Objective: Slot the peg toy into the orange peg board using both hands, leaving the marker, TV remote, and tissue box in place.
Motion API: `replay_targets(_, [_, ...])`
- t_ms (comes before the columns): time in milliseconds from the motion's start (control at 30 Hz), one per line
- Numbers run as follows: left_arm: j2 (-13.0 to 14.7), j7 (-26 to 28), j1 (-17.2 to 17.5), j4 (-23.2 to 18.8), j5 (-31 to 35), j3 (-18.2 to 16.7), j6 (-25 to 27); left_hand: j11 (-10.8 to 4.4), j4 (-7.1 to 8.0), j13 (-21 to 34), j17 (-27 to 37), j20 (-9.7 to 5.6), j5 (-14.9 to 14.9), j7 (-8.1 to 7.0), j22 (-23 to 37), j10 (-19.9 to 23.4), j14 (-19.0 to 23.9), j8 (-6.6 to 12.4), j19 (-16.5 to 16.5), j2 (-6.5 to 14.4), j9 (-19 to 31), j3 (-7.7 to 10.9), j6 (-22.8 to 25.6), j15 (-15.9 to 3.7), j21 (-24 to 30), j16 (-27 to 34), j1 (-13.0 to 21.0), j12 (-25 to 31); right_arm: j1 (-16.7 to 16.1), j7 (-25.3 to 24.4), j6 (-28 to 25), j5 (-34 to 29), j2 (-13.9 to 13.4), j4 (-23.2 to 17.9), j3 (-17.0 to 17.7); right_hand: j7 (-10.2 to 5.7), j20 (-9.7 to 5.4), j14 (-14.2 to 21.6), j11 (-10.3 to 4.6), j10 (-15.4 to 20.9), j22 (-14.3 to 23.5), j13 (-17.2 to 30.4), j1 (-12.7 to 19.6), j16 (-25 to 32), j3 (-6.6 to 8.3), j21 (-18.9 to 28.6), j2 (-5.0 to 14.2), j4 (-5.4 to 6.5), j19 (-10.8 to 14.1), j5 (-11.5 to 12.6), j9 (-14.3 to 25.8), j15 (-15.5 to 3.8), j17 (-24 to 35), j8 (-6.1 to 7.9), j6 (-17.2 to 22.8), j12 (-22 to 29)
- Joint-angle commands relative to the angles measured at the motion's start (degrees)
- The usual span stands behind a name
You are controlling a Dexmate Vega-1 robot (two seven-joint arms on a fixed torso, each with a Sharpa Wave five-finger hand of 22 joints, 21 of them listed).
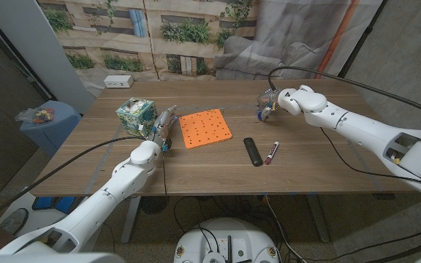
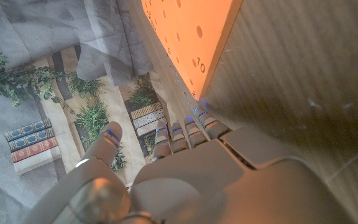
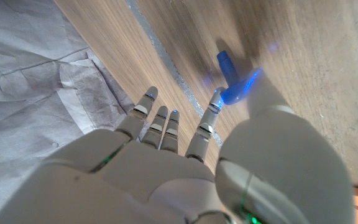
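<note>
The orange peg board [image 1: 205, 128] lies flat at the table's middle, and its holed face and edge [image 2: 191, 37] show close up in the left wrist view. My left hand [image 1: 158, 135] reaches along the board's left side. Its fingers [image 2: 179, 134] are stretched out next to the board's corner and hold nothing. Far back on the right, my right hand [image 1: 270, 107] pinches the small blue peg toy [image 3: 230, 79] between thumb and fingertip [image 3: 211, 107], just over the wood.
A green patterned tissue box [image 1: 136, 112] stands just left of my left hand. The black TV remote [image 1: 252, 151] and a red-and-white marker [image 1: 272, 152] lie right of the board, towards the front. A white box [image 1: 118, 81] sits at the far edge. A blue bin [image 1: 46, 123] stands off the table's left.
</note>
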Motion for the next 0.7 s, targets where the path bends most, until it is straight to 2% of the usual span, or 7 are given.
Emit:
replay_targets(33, [0.6,0.0,0.1,-1.0,0.6,0.2,0.2,0.22,0.20,0.3,0.2,-4.11,0.0,0.16,0.3,0.1,0.5,0.14,0.6,3.8,0.2,0.22,0.4,-0.36,0.1,0.0,0.7,-0.1,-1.8,-0.4,-1.3,2.4,-1.4,-3.0,2.4,-0.92,-0.05,0.3,-0.27,1.1,0.3,-0.1,0.2,0.5,0.13,0.1,0.75,0.36,0.5,0.3,0.5,-0.50,0.3,0.95,2.3,0.4])
replay_targets(533, [1.6,0.2,0.9,-3.3,1.4,0.3,0.8,0.19,0.18,0.3,0.2,-4.15,0.0,0.21,0.3,0.1,0.5,0.12,0.6,3.8,0.2,0.12,0.3,-0.38,0.1,0.0,0.8,-0.1,-4.4,-0.4,-2.8,6.8,-3.0,-8.0,6.3,-0.94,-0.20,0.7,-0.76,1.9,0.3,-0.2,0.6,0.7,0.08,0.1,1.20,0.29,1.1,0.4,1.1,-0.83,0.5,2.20,4.3,0.5])
replay_targets(700, [3.2,0.5,1.3,-5.6,2.3,0.6,3.1,0.13,0.17,0.3,0.2,-4.13,0.0,0.18,0.3,0.1,0.5,0.13,0.6,3.8,0.2,0.13,0.3,-0.37,0.1,0.0,0.8,-0.1,-5.5,-0.6,-3.7,8.5,-3.6,-9.7,7.9,-0.97,-0.34,0.8,-0.82,1.9,0.3,-0.3,0.7,0.8,0.02,0.1,1.20,0.23,1.3,0.4,1.2,-0.96,0.5,2.50,4.7,0.4])
